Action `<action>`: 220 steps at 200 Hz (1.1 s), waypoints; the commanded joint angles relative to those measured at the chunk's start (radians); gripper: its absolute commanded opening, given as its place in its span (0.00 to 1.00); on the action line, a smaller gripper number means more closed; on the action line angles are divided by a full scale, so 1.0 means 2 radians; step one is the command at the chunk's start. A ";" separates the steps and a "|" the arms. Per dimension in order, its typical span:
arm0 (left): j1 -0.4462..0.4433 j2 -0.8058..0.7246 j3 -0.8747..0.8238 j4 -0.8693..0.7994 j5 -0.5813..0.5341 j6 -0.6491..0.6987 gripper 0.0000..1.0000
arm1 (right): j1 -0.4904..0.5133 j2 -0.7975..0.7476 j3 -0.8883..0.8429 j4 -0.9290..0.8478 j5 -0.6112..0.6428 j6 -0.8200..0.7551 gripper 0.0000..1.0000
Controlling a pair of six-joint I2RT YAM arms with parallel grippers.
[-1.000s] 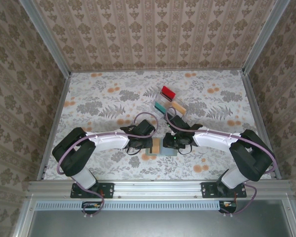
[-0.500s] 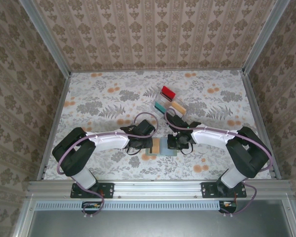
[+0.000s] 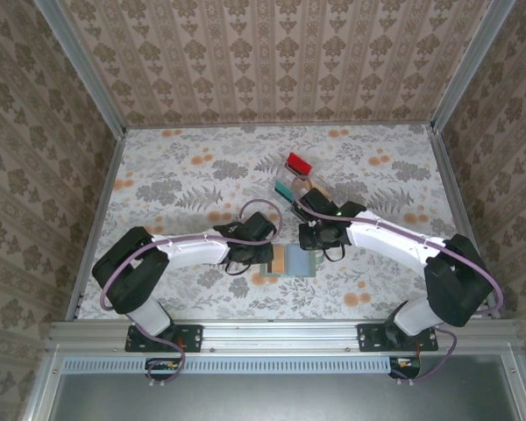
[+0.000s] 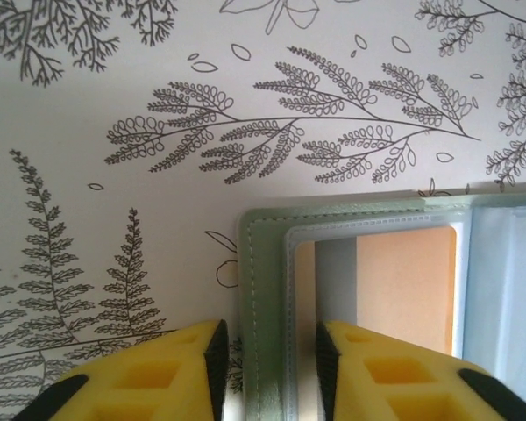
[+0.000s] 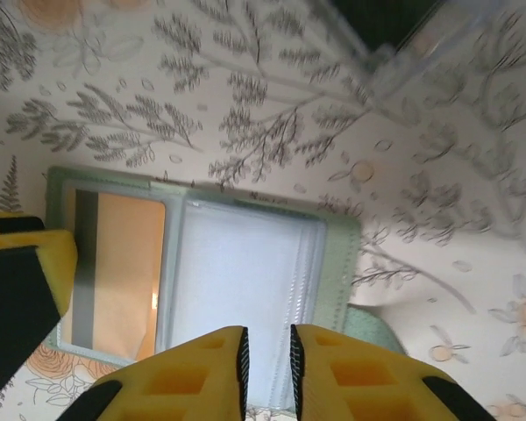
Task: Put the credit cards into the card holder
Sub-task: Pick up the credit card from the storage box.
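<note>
The sage-green card holder [image 3: 300,263] lies open and flat near the table's front. A tan-orange credit card [image 3: 278,260] sits in its left sleeve [image 4: 408,281] [image 5: 127,254]. My left gripper [image 3: 265,254] [image 4: 270,351] is low at the holder's left edge [image 4: 263,263], jaws open on either side of that edge without pinching it. My right gripper [image 3: 314,243] [image 5: 269,346] hovers above the whitish right sleeve [image 5: 245,263], jaws a narrow gap apart with nothing between them. More credit cards, red [image 3: 298,164], teal [image 3: 285,190] and tan [image 3: 316,188], stand in the clear tray.
The clear plastic tray [image 3: 309,180] [image 5: 403,48] stands just behind the right gripper. Patterned walls close the floral table on three sides. Both arms reach in from the front rail and meet over the holder. Open table lies left and right.
The right gripper has lifted off the card holder and drawn back toward the tray. The left gripper's jaws have widened slightly at the holder's left edge.
</note>
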State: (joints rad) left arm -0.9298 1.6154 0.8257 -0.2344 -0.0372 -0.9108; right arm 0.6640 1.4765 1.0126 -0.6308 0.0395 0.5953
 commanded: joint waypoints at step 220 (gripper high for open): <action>0.070 -0.171 -0.052 -0.014 -0.008 -0.006 0.64 | -0.059 0.262 0.313 -0.134 0.180 -0.292 0.34</action>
State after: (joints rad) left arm -0.8021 1.3018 0.7464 -0.2493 -0.0563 -0.9119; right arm 0.5354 1.9644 1.6066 -0.8654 0.3325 0.0425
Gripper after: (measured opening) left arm 0.635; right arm 0.342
